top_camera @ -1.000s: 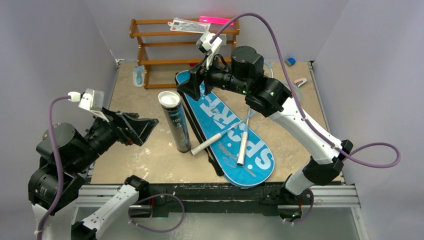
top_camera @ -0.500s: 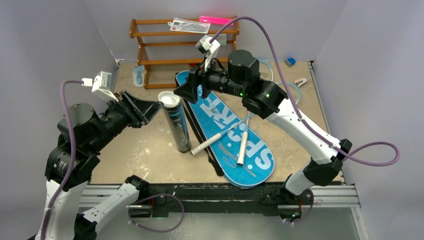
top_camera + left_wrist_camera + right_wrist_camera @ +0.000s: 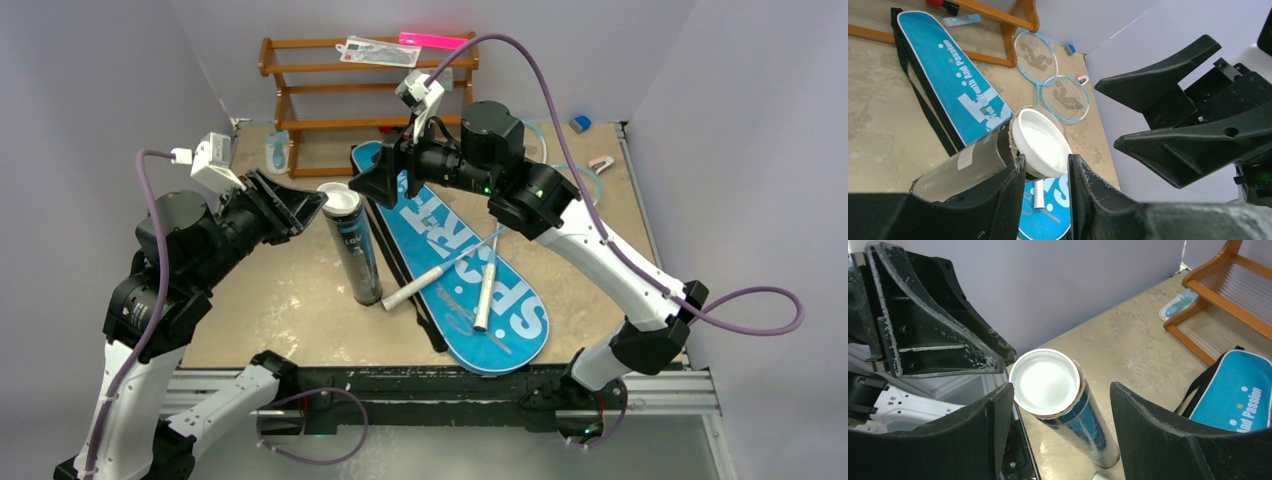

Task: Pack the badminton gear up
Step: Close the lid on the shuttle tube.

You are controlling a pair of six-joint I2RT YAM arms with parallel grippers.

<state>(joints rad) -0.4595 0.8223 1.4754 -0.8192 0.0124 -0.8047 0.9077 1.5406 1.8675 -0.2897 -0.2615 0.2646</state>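
Note:
The long black tube (image 3: 357,255) stands upright left of the bag, with a white cap (image 3: 338,200) on top. My left gripper (image 3: 305,203) is open with a narrow gap, its tips at the cap's left rim; the cap (image 3: 1040,140) shows just past its fingers (image 3: 1008,195). My right gripper (image 3: 375,180) is wide open and empty, hovering right of the cap (image 3: 1044,381). The blue "SPORT" bag (image 3: 470,270) lies flat with two white racket handles (image 3: 420,285) across it. The light-blue racket heads (image 3: 1053,75) lie beyond the bag. No shuttlecock shows.
The brown wooden rack (image 3: 370,70) stands at the back with a pink item (image 3: 430,40) on top. A pale blue object (image 3: 277,152) lies by its left leg. Small blue (image 3: 580,123) and pink (image 3: 600,162) bits sit at the back right. Walls close in on both sides.
My left arm has swung right, bringing its gripper from left of the tube up to the cap. My right gripper has barely moved.

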